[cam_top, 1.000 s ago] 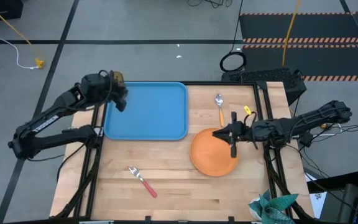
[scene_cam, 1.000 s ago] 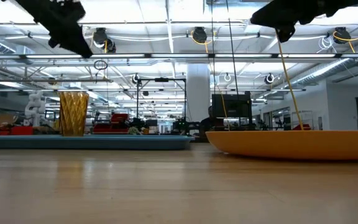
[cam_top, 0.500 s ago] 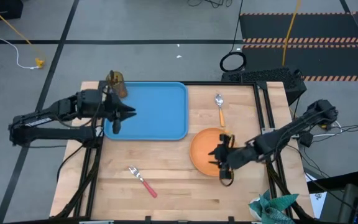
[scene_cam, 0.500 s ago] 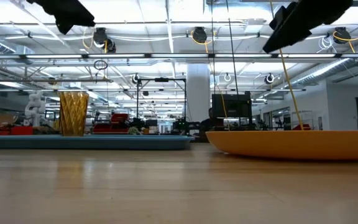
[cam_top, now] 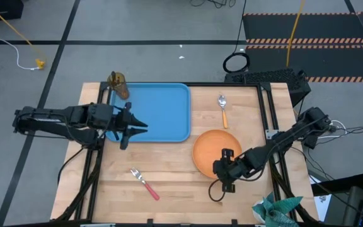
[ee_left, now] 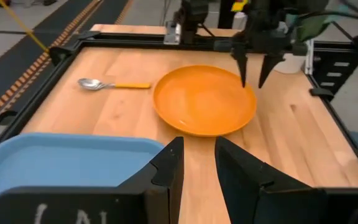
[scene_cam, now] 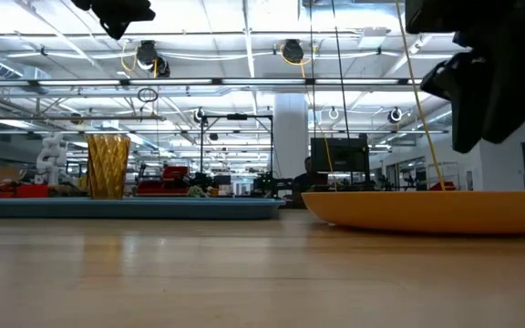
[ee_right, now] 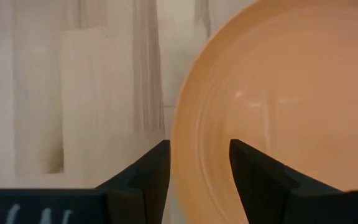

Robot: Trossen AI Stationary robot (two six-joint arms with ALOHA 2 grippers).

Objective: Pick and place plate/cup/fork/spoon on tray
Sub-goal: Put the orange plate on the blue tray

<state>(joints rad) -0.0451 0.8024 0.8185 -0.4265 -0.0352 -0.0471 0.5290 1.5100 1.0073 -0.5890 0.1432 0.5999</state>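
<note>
The right pincer (cam_top: 224, 169) hangs over the near rim of the plate (cam_top: 214, 146), its fingers a little apart with the rim between them; whether they touch it is hard to tell. The plate lies on the tabletop (cam_top: 175, 176), right of the tray (cam_top: 159, 107). The left pincer (cam_top: 133, 127) hovers by the tray's near edge, slightly open, holding nothing. The cup (cam_top: 118, 84) stands at the tray's far left corner.

The wooden bench (cam_top: 169, 183) carries one light-blue rectangular tray (cam_top: 153, 113), one round orange plate (cam_top: 210, 151), one amber translucent cup (cam_top: 118, 84), one red-handled metal fork (cam_top: 144, 183) and one orange-handled metal spoon (cam_top: 223, 108)
</note>
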